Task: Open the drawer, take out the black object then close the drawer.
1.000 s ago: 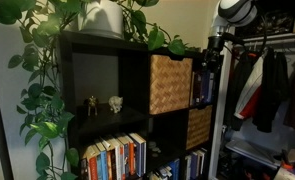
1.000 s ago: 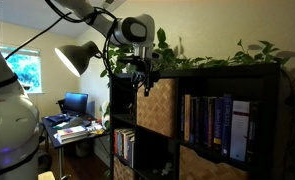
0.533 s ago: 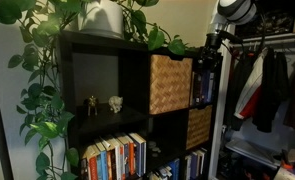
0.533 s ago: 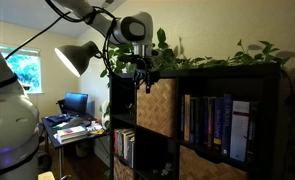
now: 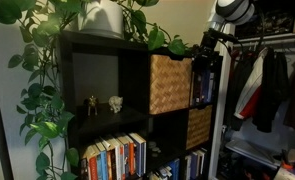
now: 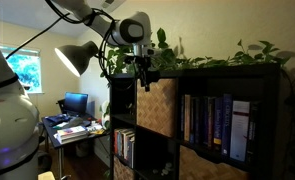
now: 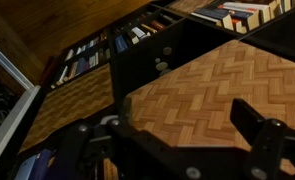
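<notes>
In an exterior view, the drawer is seen seated in an upper cubby of the black shelf, and the gripper is held near its upper corner. In an exterior view, the gripper is hung at the drawer's top front edge. In the wrist view, the woven front is framed between parted fingers; nothing is gripped.
</notes>
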Available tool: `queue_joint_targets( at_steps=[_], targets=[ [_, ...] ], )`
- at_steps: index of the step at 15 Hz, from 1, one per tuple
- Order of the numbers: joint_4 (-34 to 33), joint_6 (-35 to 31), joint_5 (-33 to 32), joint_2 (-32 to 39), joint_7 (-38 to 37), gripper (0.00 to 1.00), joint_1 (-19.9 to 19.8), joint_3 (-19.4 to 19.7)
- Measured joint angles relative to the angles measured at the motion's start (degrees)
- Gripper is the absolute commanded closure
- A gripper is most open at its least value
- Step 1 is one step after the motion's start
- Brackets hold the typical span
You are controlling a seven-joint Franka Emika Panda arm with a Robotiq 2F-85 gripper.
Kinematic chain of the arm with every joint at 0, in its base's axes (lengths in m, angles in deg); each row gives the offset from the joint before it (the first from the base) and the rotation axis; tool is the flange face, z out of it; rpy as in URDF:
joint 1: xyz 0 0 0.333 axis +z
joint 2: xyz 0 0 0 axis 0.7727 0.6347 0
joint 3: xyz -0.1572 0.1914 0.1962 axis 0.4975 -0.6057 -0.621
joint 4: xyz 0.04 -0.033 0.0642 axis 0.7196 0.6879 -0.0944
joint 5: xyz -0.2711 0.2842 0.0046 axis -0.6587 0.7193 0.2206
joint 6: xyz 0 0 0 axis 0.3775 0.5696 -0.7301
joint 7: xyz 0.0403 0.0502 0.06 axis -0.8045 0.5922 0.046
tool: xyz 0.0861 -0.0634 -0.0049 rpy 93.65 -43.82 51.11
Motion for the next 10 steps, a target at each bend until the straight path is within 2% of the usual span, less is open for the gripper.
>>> queue_joint_targets(
  at_steps=[5, 10],
  targets=[
    [0.2, -4.9, 0.4, 0.0, -13.2, 0.0, -0.8, -1.5],
    [2.2, -14.7, 1.5, 0.0, -25.6, 0.0, -0.9, -3.6]
  ],
)
